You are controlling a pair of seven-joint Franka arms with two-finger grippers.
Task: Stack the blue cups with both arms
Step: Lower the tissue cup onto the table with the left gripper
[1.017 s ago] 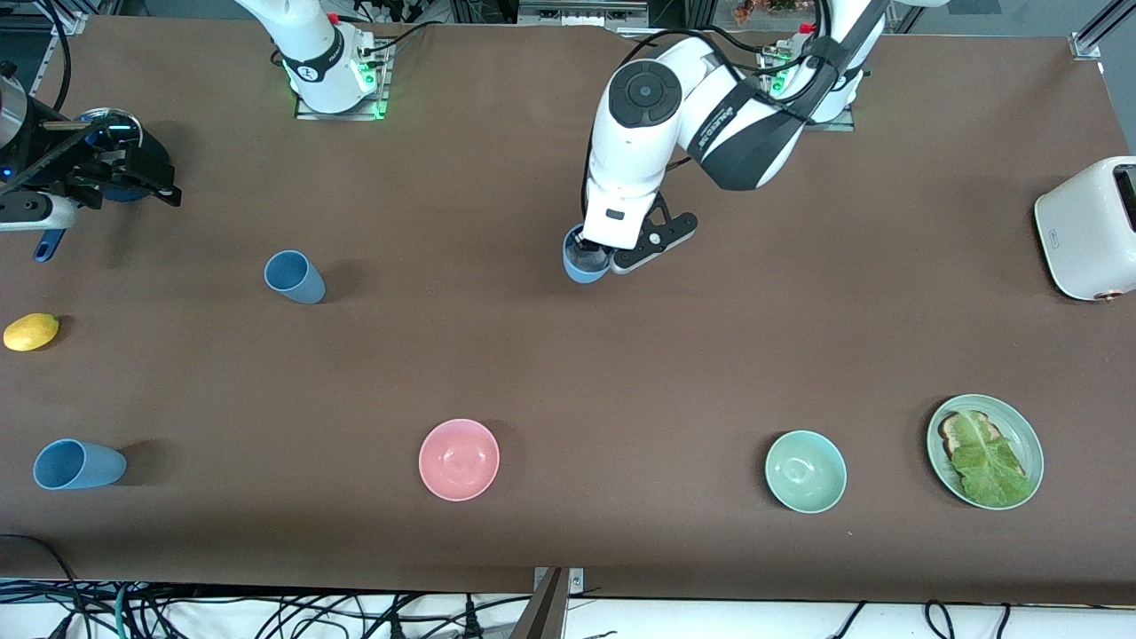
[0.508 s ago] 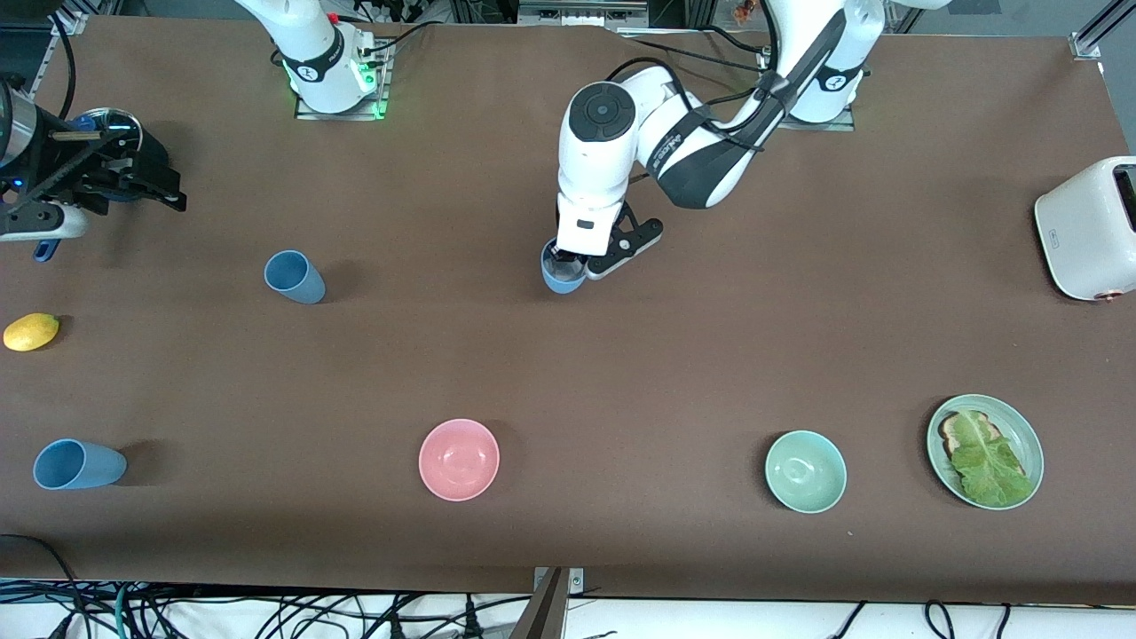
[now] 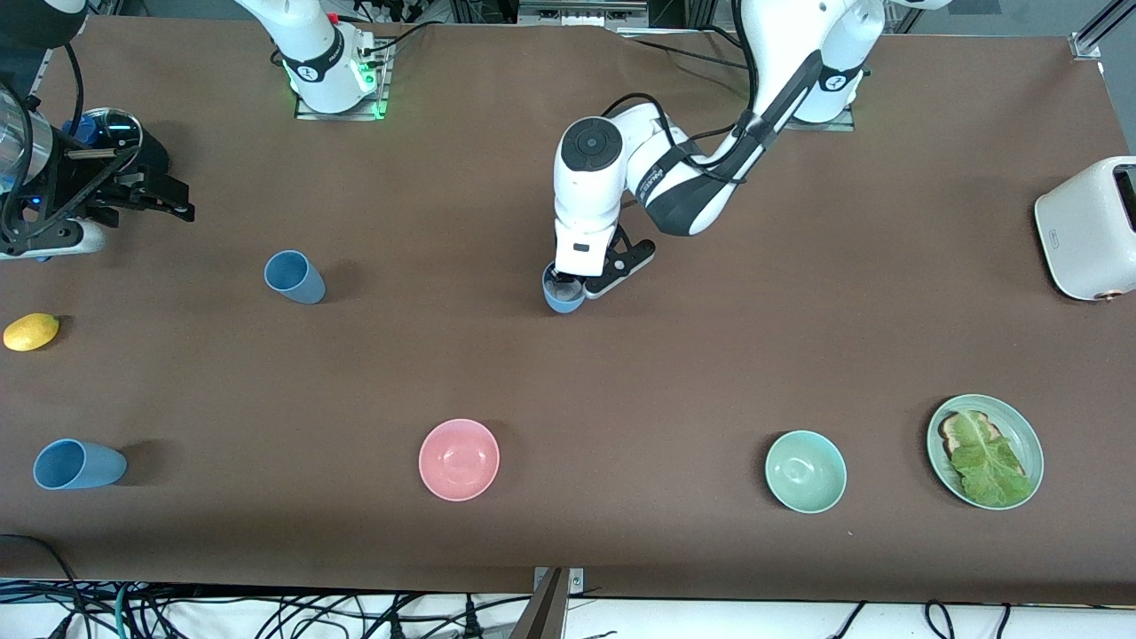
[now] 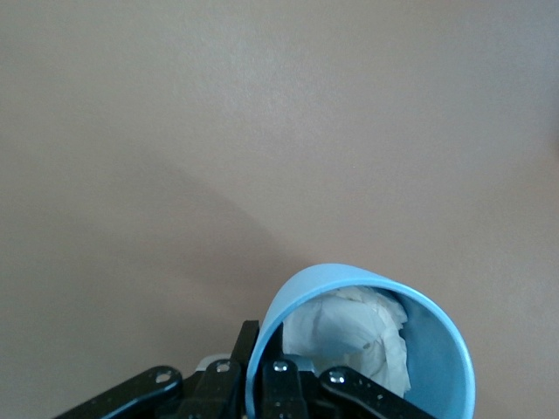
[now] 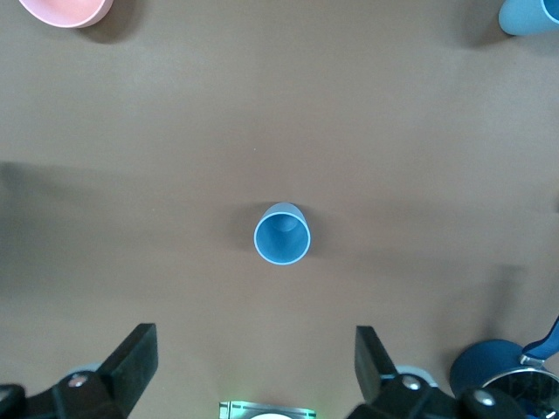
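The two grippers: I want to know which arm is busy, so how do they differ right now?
The left gripper is shut on a blue cup with white stuffing inside, mid-table; the right gripper holds nothing, its jaws wide open. The left one carries its load, while the right one hovers high over another upright blue cup, toward the right arm's end. Both are black, two-fingered.

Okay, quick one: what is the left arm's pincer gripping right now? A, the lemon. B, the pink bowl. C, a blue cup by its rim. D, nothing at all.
C: the left pincer is shut on the rim of a blue cup, one finger inside it, as the left wrist view shows with the cup right at its fingers.
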